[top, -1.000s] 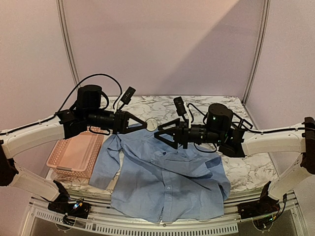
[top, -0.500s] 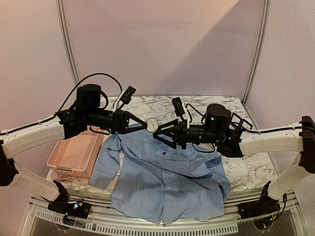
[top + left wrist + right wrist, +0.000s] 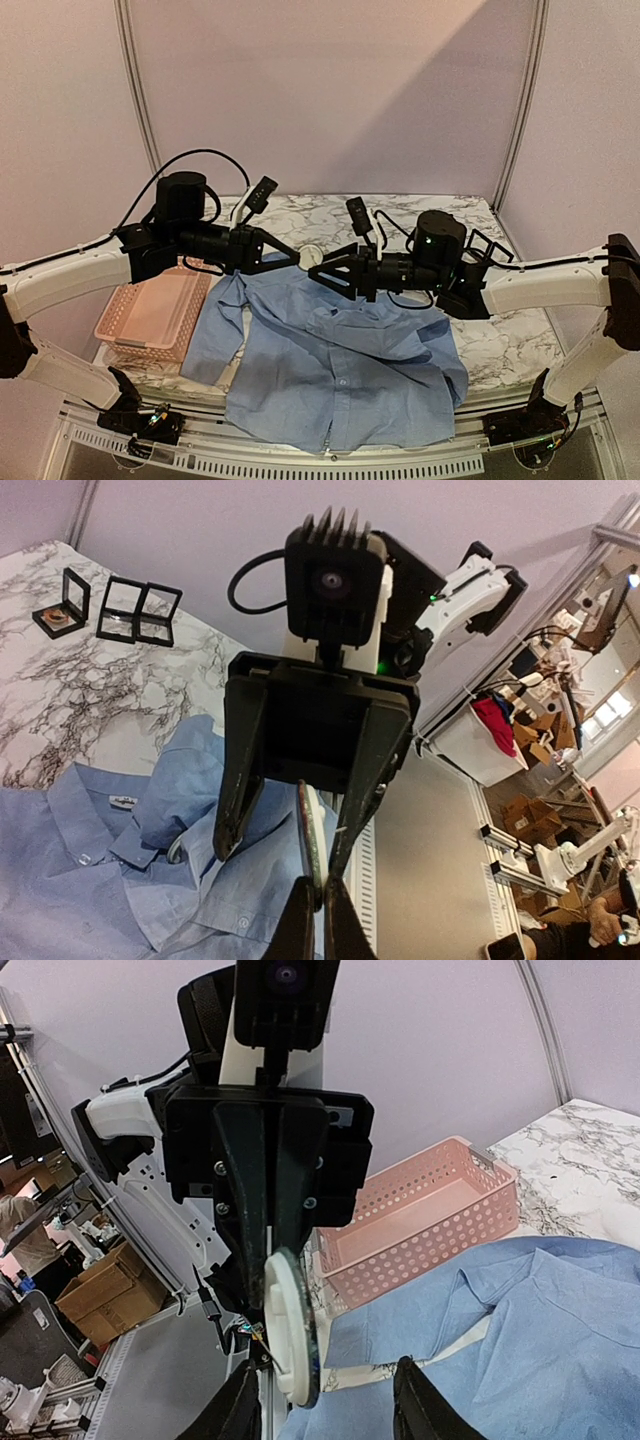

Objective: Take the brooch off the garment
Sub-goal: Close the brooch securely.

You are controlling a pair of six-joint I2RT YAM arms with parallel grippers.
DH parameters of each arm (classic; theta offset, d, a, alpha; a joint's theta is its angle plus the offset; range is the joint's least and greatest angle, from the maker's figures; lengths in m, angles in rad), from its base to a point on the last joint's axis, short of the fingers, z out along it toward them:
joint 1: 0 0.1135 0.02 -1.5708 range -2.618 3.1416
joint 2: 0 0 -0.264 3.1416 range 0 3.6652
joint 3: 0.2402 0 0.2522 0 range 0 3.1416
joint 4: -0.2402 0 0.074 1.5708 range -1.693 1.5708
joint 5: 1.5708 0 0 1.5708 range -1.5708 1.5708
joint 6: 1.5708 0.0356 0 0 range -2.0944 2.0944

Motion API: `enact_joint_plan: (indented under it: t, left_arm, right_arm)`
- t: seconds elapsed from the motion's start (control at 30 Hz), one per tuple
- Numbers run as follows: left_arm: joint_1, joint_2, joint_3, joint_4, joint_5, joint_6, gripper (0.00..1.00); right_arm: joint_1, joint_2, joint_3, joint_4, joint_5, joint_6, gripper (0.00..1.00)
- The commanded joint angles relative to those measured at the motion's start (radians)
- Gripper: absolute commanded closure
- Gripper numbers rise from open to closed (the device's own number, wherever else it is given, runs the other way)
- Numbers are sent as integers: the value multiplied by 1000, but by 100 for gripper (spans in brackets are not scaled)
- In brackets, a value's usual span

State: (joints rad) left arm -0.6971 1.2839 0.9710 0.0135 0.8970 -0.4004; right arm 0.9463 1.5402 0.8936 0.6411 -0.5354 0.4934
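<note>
Now L gripper (image 3: 318, 908) tight on brooch (image 3: 308, 825)

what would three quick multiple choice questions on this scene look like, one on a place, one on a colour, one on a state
1. Where does the pink basket stand?
A. beside the shirt, on the left arm's side
B. on top of the shirt
C. upside down at the far right corner

2. What colour is the shirt?
A. white
B. light blue
C. red

3. What state is the brooch in?
A. pinned flat on the shirt
B. lying in the basket
C. lifted clear of the shirt, pinched by the left gripper

Answers:
1 A, the top view shows it next to the sleeve on that side.
2 B, every view shows pale blue cloth.
3 C, the wrist views show shut fingertips clamping the disc's edge in the air.
</note>
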Motion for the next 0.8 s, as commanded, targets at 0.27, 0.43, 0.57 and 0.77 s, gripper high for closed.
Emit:
enact_joint_plan:
  t: [0.27, 0.43, 0.57, 0.77]
  left_arm:
    - [-31, 11, 18, -60, 37, 48, 100]
    - [-36, 8, 21, -68, 35, 56, 100]
    - [-39, 7, 22, -68, 34, 58, 100]
    - [-41, 6, 21, -71, 35, 61, 100]
  right_arm:
    - [0, 20, 19, 66, -38, 32, 63]
    - [0, 28, 19, 82, -51, 45, 69]
    - [0, 39, 21, 93, -63, 56, 75]
    - [-1, 53, 27, 102, -83, 66, 81]
